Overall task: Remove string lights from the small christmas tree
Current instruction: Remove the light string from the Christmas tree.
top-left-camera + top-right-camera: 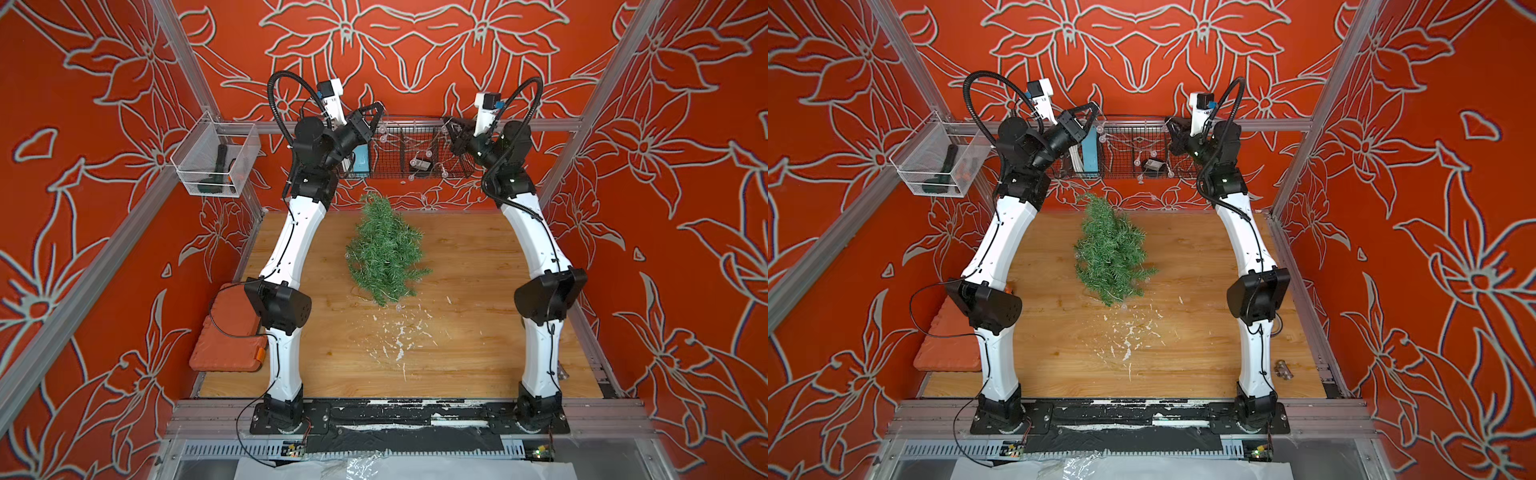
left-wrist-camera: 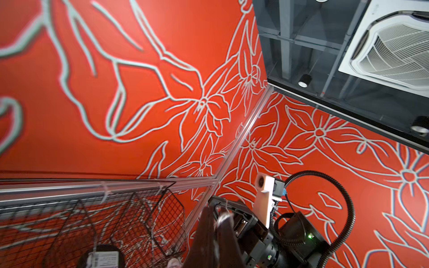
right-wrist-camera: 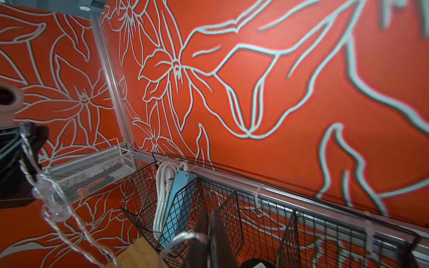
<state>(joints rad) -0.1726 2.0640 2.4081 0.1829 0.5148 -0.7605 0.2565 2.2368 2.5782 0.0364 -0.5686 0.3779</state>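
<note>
Top view: end effectors [image 1: 376,110] [image 1: 451,124] apparently above basket [image 1: 399,173].

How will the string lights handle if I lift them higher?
Probably floppy: the string lights hang in loose curves. Likely snag-prone: part hangs in front of the wire basket. May tug the small christmas tree; a bulb sits beside it.

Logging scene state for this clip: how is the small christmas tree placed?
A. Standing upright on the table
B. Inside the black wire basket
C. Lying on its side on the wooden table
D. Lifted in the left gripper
C: in both top views the small christmas tree lies flat on the wooden table between the two arms, its tip pointing toward the back wall.
</note>
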